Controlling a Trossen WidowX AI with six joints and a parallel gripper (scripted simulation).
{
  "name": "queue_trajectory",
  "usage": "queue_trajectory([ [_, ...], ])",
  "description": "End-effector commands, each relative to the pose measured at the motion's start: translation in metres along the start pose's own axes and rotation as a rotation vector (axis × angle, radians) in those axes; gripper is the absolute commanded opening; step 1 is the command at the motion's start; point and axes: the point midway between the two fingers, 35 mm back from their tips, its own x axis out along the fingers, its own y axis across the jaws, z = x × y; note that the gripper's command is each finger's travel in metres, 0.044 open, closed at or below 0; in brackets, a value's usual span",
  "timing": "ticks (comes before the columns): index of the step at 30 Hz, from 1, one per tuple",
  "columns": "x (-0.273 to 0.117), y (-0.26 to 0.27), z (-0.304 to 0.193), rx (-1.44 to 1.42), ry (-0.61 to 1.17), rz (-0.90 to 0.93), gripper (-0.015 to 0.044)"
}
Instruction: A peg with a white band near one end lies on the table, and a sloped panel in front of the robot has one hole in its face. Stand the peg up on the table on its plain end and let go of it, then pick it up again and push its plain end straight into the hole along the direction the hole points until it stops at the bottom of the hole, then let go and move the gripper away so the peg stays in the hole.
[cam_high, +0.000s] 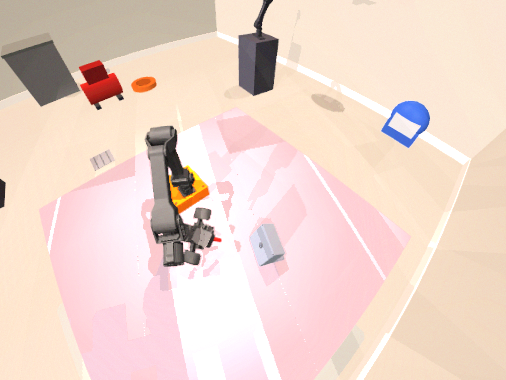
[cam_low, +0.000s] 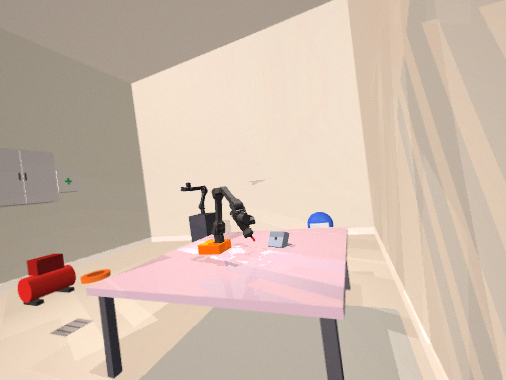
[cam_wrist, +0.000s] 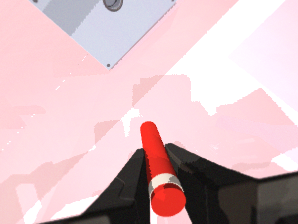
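Wrist view: looking past the banded end of the peg toward the pink table (cam_high: 125, 280) (cam_low: 215, 295) (cam_wrist: 45, 115).
Gripper (cam_high: 214, 238) (cam_low: 252, 236) (cam_wrist: 154, 152): closed on the red peg (cam_high: 217, 240) (cam_low: 253, 239) (cam_wrist: 154, 147), one dark finger to either side.
Peg: outside the hole; white band (cam_wrist: 164, 181) toward 6 o'clock in the wrist picture, plain end toward 12; tilted in the exterior picture, pointing to about 5 o'clock; contact with the table impossible to tell.
Sloped panel (cam_high: 271, 242) (cam_low: 279, 242) (cam_wrist: 100, 35): on the table, at 3 o'clock from the gripper in the top picture, apart from the peg; at 11 in the wrist picture.
Hole (cam_high: 261, 245) (cam_low: 275, 239) (cam_wrist: 113, 3): round, dark-rimmed, partly cut off at 12 o'clock in the wrist picture; depth too obscure to read.
Wall cabinet (cam_low: 37, 177): at 9 o'clock in the exterior picture, doors shut, contents hidden.
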Motion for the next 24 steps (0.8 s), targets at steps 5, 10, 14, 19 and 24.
queue_trajectory([
  [5,0.004,-0.004,0.012,-0.026,-0.069,0.036,0.0],
  [10,0.006,-0.006,0.017,-0.034,-0.105,0.058,0.0],
  [14,0.008,-0.008,0.022,-0.041,-0.134,0.075,0.0],
  [19,0.011,-0.01,0.027,-0.048,-0.17,0.097,0.0],
  [24,0.013,-0.012,0.032,-0.055,-0.207,0.117,0.0],
])
